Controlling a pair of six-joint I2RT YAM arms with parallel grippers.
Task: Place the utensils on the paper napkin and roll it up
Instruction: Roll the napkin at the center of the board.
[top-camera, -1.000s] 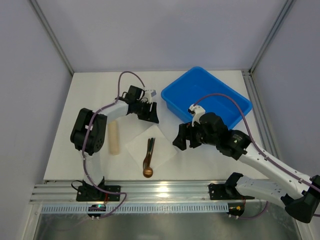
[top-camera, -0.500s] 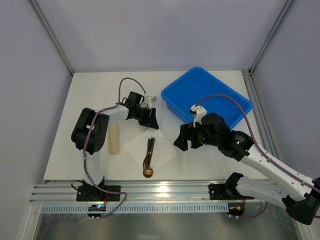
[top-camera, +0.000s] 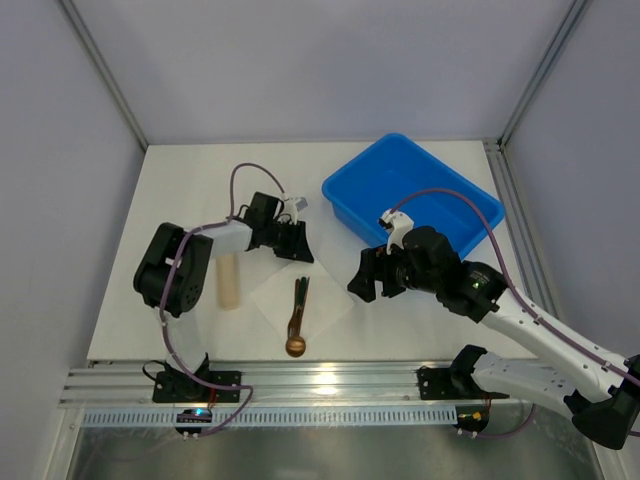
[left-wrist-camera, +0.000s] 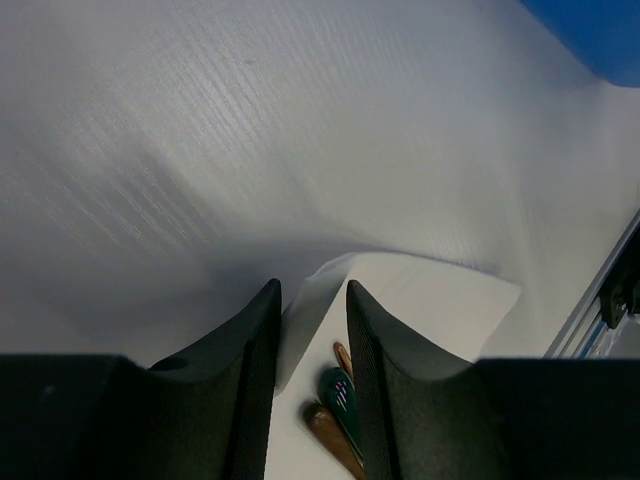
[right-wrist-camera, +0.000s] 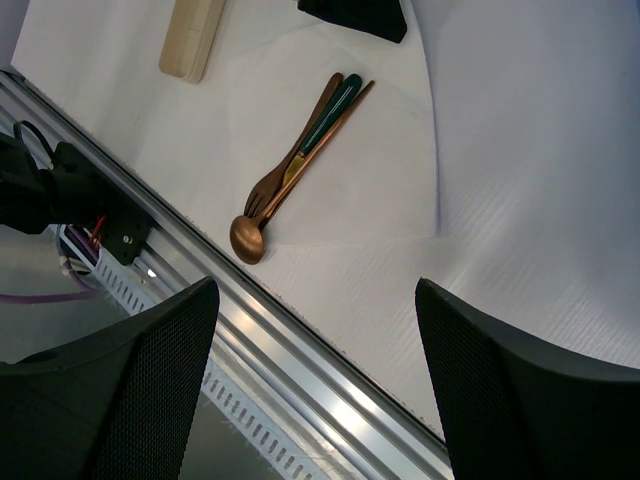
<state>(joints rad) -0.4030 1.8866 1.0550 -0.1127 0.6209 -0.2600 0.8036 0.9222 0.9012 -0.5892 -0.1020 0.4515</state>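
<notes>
The paper napkin (top-camera: 325, 300) lies flat near the front of the table. The utensils (top-camera: 299, 300), a bronze spoon (right-wrist-camera: 247, 240) and fork (right-wrist-camera: 265, 198) and a green-handled knife, lie side by side on it with their handles pointing away. My left gripper (top-camera: 293, 250) is low at the napkin's far corner. In the left wrist view its jaws (left-wrist-camera: 312, 290) stand narrow but apart, with the raised corner of the napkin (left-wrist-camera: 430, 290) between them and the handle ends (left-wrist-camera: 340, 400) just behind. To the right of the napkin my right gripper (top-camera: 370, 280) hangs wide open and holds nothing.
A tan box (top-camera: 229, 280) lies left of the napkin. A blue bin (top-camera: 340, 190) stands at the back right. An aluminium rail (top-camera: 320, 380) runs along the table's front edge, close to the spoon's bowl.
My left gripper has come down and forward to the napkin's far corner, and its jaws have narrowed. The right arm has hardly moved. The utensils lie as before.
</notes>
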